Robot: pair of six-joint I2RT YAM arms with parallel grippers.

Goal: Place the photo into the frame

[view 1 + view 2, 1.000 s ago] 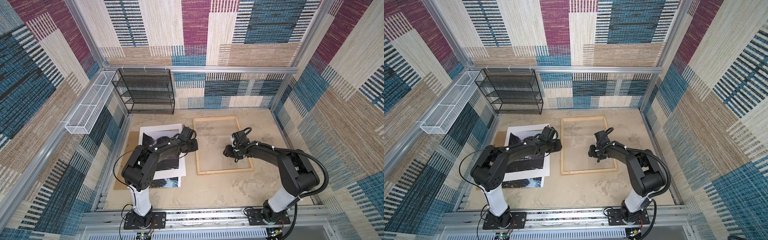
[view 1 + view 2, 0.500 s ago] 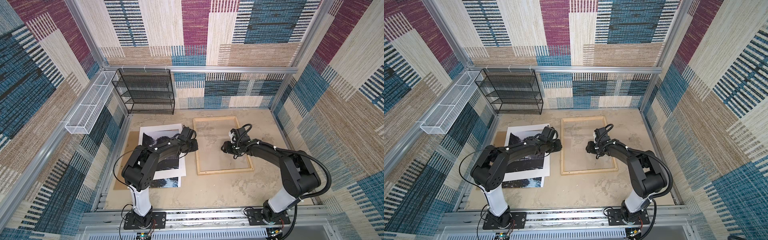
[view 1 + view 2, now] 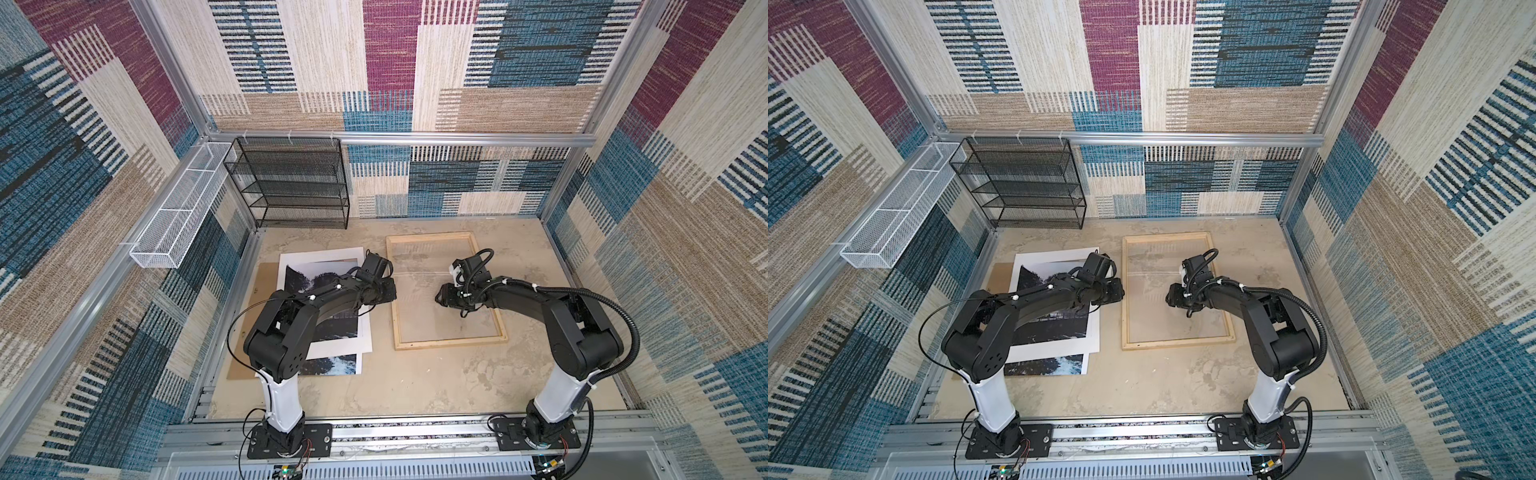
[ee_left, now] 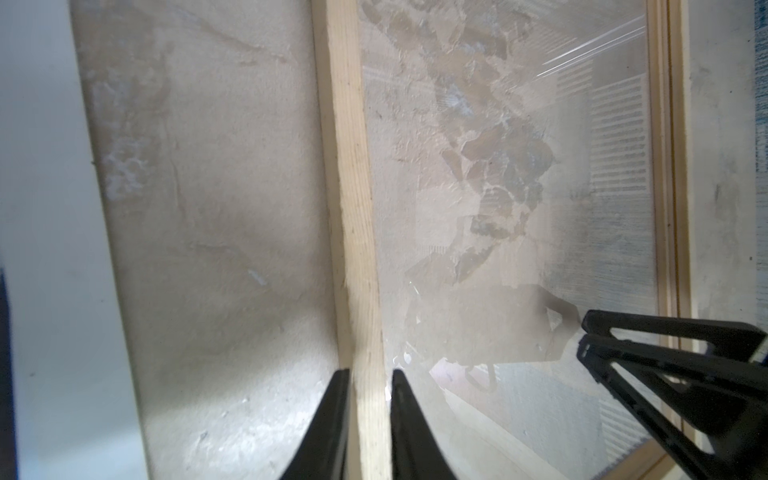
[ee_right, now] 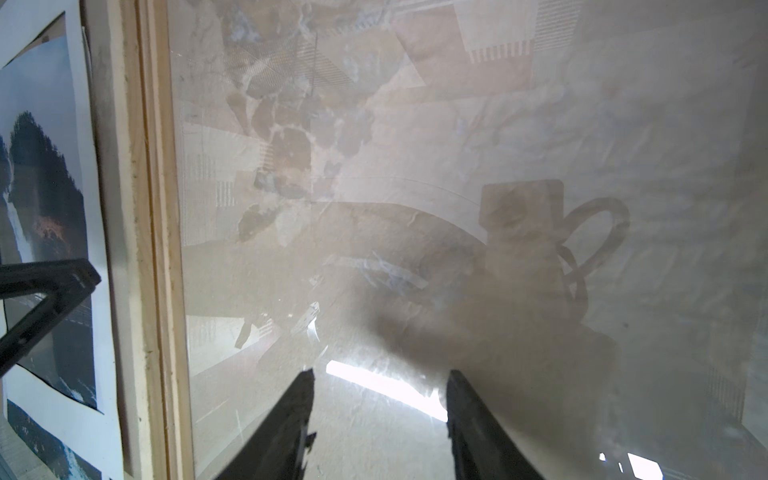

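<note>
The frame [image 3: 451, 340], pale wood bars around a clear pane, lies flat on the table right of centre in both top views [image 3: 1177, 343]. My left gripper [image 4: 368, 386] is part open around the frame's left bar [image 4: 349, 187], one finger on each side of the wood. My right gripper [image 5: 380, 378] hangs open just above the pane [image 5: 415, 145], holding nothing. The photo [image 3: 336, 363], dark hills and foaming water, lies left of the frame under a white mat [image 3: 320, 255]. Its near edge sticks out below the mat [image 3: 1054, 365].
A brown backing sheet [image 3: 266, 286] lies beneath the photo and mat. A black mesh shelf [image 3: 291, 183] stands at the back left, and a white wire basket [image 3: 183, 208] hangs on the left wall. Patterned walls close in the table on three sides.
My right gripper has slid a little to the left over the pane, toward the left gripper. The left arm and the frame have not moved.
</note>
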